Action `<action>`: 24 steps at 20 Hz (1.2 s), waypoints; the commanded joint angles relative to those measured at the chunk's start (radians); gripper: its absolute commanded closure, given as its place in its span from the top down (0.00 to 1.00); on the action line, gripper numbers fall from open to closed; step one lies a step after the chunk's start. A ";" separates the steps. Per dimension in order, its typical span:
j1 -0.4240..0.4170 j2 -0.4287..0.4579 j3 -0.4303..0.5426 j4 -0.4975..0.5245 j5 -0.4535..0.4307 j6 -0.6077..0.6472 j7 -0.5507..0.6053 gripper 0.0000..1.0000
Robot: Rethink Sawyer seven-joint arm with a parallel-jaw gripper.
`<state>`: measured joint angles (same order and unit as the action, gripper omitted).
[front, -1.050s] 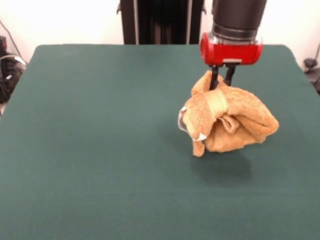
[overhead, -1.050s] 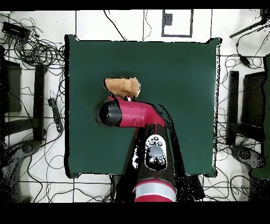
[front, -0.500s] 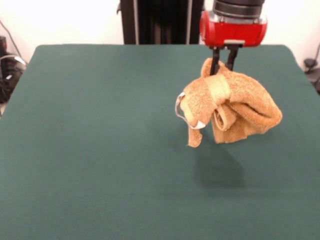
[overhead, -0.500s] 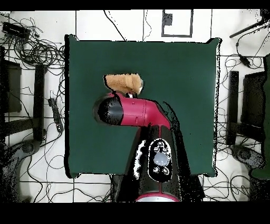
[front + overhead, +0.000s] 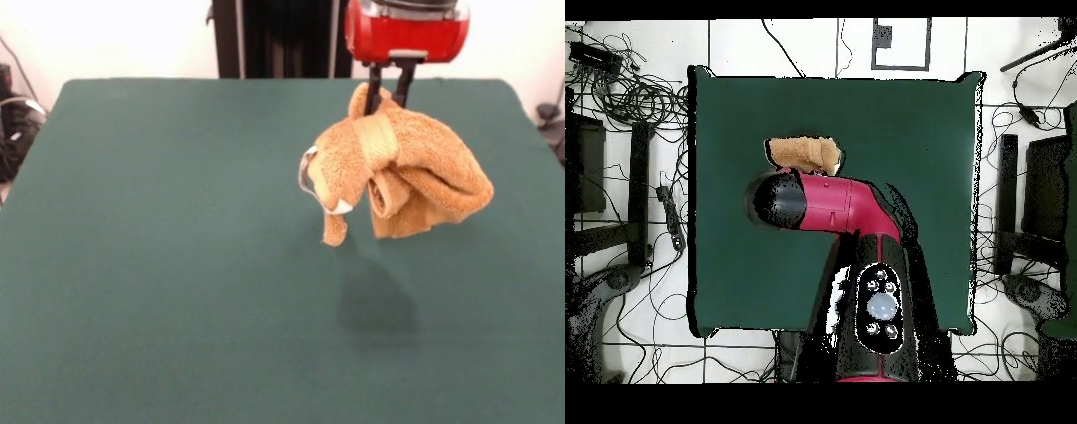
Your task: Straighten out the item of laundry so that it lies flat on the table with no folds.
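Observation:
The item of laundry [image 5: 402,172] is an orange-tan terry towel, bunched and hanging in the air clear of the table [image 5: 177,265], with its shadow on the cloth below. A pale woven band and a small white tag show on its left side. My gripper [image 5: 388,99] is shut on the towel's top edge, its black fingers running down into the fabric. In the overhead view the towel [image 5: 803,152] pokes out past the red arm, which hides the gripper.
The dark green table [image 5: 905,130] spreads wide on all sides of the towel. Cables and dark equipment [image 5: 625,100] lie on the floor around the table's edges. A black stand [image 5: 282,35] rises behind the far edge.
The gripper has risen with the towel, lifting it fully off the table; the towel hangs higher and has drifted slightly to the left in the front view.

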<state>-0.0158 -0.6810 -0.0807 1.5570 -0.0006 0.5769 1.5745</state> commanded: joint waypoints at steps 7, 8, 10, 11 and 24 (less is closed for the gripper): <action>-0.010 -0.024 0.083 -0.056 0.010 0.142 0.086 0.00; -0.013 -0.028 0.085 -0.054 0.008 0.143 0.081 0.00; -0.028 -0.048 0.091 -0.038 0.005 0.146 0.057 0.00; -0.039 -0.062 0.096 -0.022 0.010 0.145 0.051 0.00; -0.110 -0.106 0.126 0.096 -0.069 0.016 -0.015 0.00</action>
<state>-0.1197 -0.7899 -0.0684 1.5253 -0.0224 0.6292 1.5745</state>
